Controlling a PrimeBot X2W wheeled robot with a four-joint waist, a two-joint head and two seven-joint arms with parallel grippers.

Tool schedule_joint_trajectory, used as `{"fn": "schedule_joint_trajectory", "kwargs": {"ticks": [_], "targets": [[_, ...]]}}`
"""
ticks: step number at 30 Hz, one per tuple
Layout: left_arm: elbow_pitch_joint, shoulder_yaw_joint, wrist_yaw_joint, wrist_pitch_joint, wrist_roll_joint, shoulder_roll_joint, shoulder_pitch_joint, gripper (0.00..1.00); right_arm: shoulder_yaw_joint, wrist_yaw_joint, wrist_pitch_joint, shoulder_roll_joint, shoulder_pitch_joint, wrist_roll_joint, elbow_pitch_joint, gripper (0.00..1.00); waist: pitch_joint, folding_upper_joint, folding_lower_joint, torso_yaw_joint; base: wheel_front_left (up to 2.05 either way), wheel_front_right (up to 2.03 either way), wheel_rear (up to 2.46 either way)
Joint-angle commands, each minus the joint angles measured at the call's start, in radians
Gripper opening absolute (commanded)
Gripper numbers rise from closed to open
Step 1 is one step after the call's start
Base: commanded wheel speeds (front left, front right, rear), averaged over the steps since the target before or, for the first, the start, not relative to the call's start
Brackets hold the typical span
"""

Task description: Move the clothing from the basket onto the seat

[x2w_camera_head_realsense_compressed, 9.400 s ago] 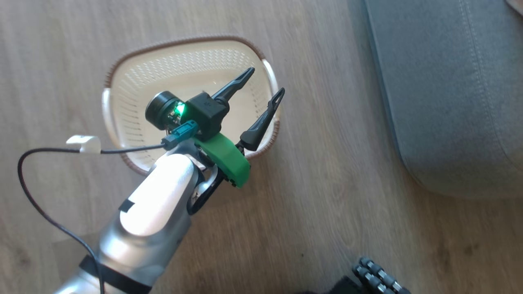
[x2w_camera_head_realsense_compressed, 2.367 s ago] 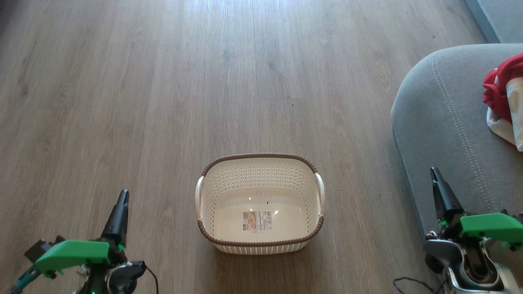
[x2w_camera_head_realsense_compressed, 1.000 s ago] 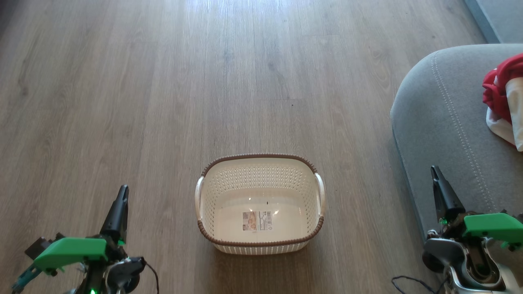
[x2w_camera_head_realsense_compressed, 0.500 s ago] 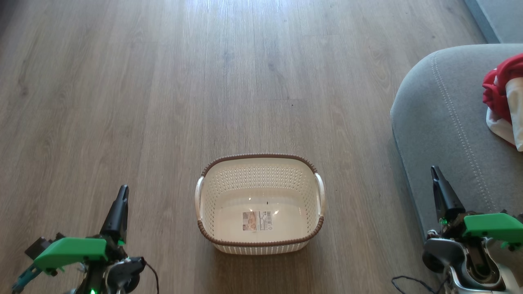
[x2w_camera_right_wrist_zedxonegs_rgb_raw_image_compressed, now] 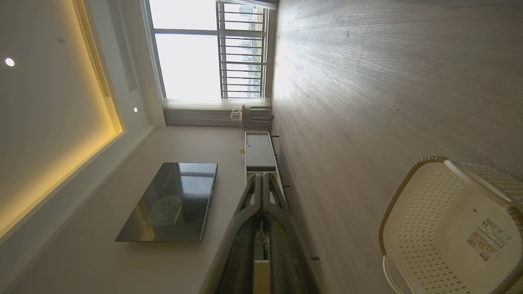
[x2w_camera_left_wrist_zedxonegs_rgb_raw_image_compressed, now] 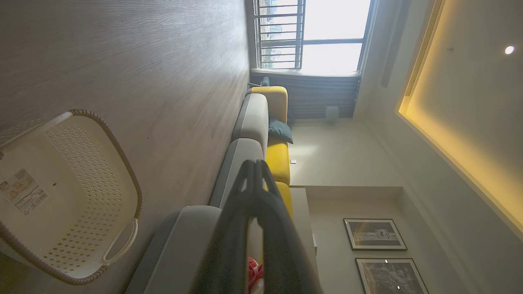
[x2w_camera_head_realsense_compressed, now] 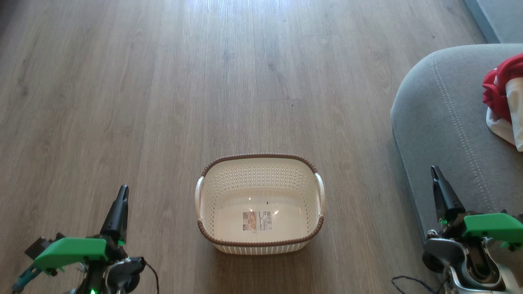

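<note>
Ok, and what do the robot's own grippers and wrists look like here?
The left gripper and right gripper each have long, dark fingers tapering to a point. Behind each sits a bright green plastic cover over silver-grey wrist housing. A teal connector and a thin black cable show at the left wrist.

Floor [x2w_camera_head_realsense_compressed: 163,102]: pale wood-grain planks, a bright glare streak down the middle.
Window [x2w_camera_left_wrist_zedxonegs_rgb_raw_image_compressed: 327,32]: tall, barred railing outside, daylight pouring in.
Ceiling [x2w_camera_left_wrist_zedxonegs_rgb_raw_image_compressed: 482,102]: warm yellow cove strip [x2w_camera_left_wrist_zedxonegs_rgb_raw_image_compressed: 453,159], recessed spotlights [x2w_camera_left_wrist_zedxonegs_rgb_raw_image_compressed: 508,50].
Walls [x2w_camera_left_wrist_zedxonegs_rgb_raw_image_compressed: 347,159]: cream; two framed pictures [x2w_camera_left_wrist_zedxonegs_rgb_raw_image_compressed: 374,234] one side, dark television [x2w_camera_right_wrist_zedxonegs_rgb_raw_image_compressed: 171,202] above a low cabinet [x2w_camera_right_wrist_zedxonegs_rgb_raw_image_compressed: 258,150] opposite.
</note>
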Motion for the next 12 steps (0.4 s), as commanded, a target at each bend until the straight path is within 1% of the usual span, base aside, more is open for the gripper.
{"fn": "schedule_joint_trajectory", "kwargs": {"ticks": [1, 12], "targets": [[-0.033, 0.025, -0.009, 0.007, -0.007, 0.016, -0.047, 0.0, 0.017, 0.0, 0.006, -0.001, -0.018, 0.006, -0.04, 0.0, 0.0, 0.0, 0.0, 0.0, 0.0, 0.0, 0.0], [-0.033, 0.025, -0.009, 0.007, -0.007, 0.016, -0.047, 0.0, 0.017, 0.0, 0.006, -0.001, -0.018, 0.006, -0.04, 0.0, 0.0, 0.0, 0.0, 0.0, 0.0, 0.0, 0.0]]}}
